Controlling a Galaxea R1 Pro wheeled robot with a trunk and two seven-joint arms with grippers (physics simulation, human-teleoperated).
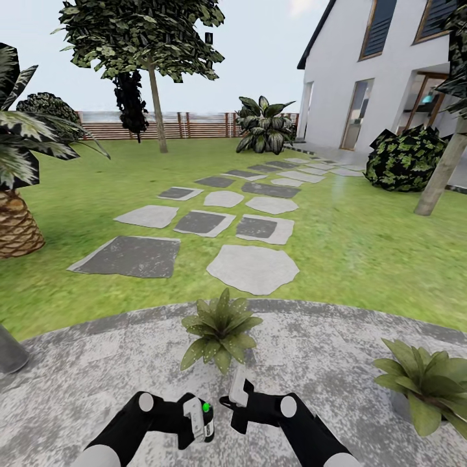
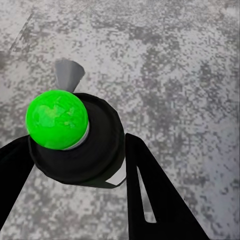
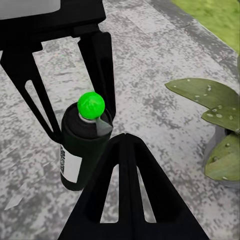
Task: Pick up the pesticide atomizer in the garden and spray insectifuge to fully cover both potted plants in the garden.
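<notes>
The left gripper (image 1: 198,420) squeezed the pesticide atomizer (image 1: 206,420) low in the middle — its body mostly hidden. The right gripper (image 1: 237,394) — I couldn't tell how open — sat beside it.

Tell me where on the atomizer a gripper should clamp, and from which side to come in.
Clamp the atomizer on its round dark body below the green ball cap, coming down from above: it stands upright, as the left gripper holds it now.
</notes>
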